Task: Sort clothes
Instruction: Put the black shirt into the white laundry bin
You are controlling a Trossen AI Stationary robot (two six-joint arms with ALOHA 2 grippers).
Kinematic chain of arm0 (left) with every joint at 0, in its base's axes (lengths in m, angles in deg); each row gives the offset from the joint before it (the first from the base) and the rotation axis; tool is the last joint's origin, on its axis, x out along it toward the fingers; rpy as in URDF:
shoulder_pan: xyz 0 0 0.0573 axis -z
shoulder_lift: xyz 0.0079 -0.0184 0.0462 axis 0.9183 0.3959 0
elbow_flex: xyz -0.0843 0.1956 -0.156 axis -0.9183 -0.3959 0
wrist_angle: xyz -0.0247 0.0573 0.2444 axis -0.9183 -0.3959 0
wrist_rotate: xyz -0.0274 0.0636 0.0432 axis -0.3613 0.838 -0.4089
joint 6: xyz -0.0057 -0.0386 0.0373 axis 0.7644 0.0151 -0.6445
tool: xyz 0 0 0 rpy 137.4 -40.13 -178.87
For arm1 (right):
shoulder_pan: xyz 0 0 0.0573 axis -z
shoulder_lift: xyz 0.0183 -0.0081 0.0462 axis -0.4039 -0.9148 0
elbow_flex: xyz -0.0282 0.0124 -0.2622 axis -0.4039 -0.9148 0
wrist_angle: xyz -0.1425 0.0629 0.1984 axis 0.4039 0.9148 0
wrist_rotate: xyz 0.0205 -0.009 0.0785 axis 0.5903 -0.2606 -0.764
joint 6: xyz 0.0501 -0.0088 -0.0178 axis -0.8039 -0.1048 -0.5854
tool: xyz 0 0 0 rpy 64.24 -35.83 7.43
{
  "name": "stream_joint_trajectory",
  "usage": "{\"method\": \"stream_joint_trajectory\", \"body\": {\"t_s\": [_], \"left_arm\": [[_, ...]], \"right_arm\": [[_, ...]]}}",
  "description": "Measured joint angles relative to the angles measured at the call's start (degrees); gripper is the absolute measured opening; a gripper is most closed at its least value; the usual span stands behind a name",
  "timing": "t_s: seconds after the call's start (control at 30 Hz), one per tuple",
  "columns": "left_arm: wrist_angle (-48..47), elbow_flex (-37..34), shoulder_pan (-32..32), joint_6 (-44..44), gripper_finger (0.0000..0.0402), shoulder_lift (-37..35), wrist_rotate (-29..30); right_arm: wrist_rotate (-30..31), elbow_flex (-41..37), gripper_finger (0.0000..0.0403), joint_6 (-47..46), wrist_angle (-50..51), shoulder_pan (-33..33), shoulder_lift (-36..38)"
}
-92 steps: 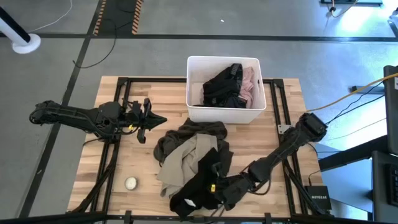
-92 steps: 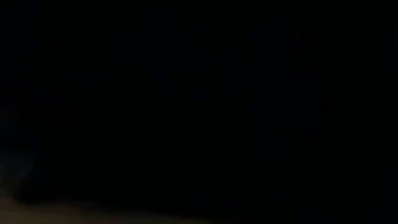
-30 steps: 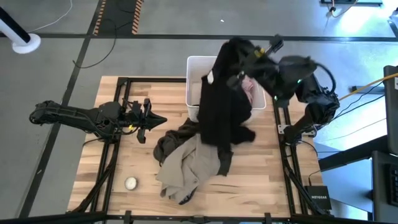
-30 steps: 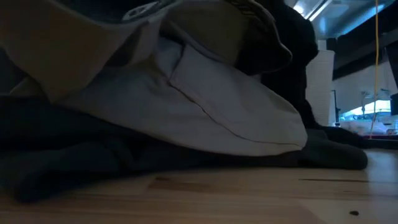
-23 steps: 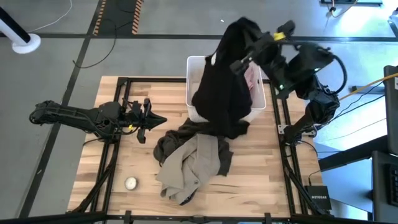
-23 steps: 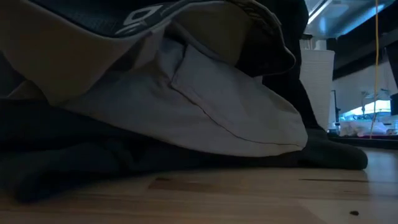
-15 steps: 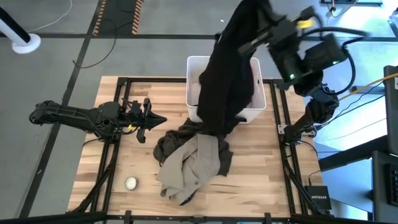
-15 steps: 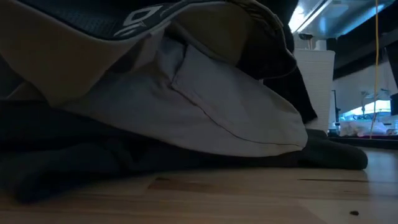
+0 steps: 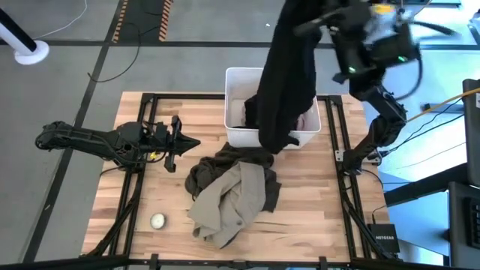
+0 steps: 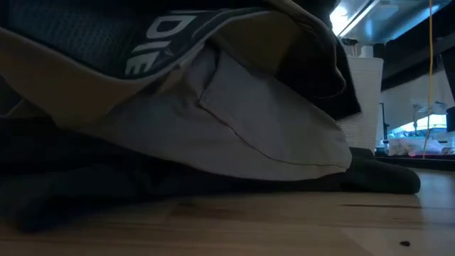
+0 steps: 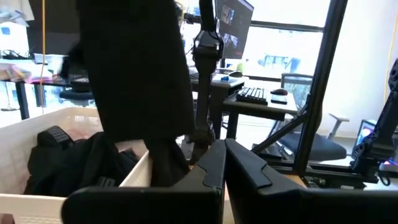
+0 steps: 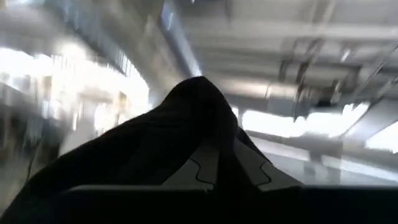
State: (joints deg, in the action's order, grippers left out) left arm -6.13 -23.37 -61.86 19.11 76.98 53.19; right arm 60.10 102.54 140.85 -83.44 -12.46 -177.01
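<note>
A: How far is the sorting? On the table (image 9: pixel 135 210) a heap remains: the khaki-beige garment (image 9: pixel 229 202) lies over the dark olive-brown garment (image 9: pixel 217 166). The white bin (image 9: pixel 238 135) already holds dark and pink cloth.

B: And the black garment (image 9: pixel 283 71)?

A: It hangs high over the bin from the right claw (image 9: pixel 319 16), which is closed on its top; the hem seems to reach the front wall of the bin, but I am not sure. A second ago it hung lower, trailing on the heap.

B: The left claw (image 9: pixel 174 142)?

A: It waits by the left edge of the table, fingers closed, as before. The small white ball (image 9: pixel 157 220) is untouched.
</note>
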Motion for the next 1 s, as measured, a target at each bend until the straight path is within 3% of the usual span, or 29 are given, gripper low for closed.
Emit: {"method": "stream_joint_trajectory", "body": {"t_s": [0.13,0.4,0.73,1.0], "left_arm": [[0.0,0.0,0.0,0.0,0.0000,0.0,0.0],[-0.1,0.0,0.0,3.3,0.0000,0.0,0.0],[-0.4,0.0,0.0,5.8,0.0000,0.0,0.0],[-0.7,0.0,0.0,6.0,0.0000,0.0,0.0]], "right_arm": [[6.2,-1.5,0.0021,-9.3,19.4,4.7,-0.2],[6.7,-10.4,0.0021,-32.3,43.1,10.6,-0.2],[-1.8,-27.6,0.0031,-46.8,48.5,11.1,-0.2],[-3.6,-34.9,0.0120,-56.0,52.8,11.3,-0.2]]}}
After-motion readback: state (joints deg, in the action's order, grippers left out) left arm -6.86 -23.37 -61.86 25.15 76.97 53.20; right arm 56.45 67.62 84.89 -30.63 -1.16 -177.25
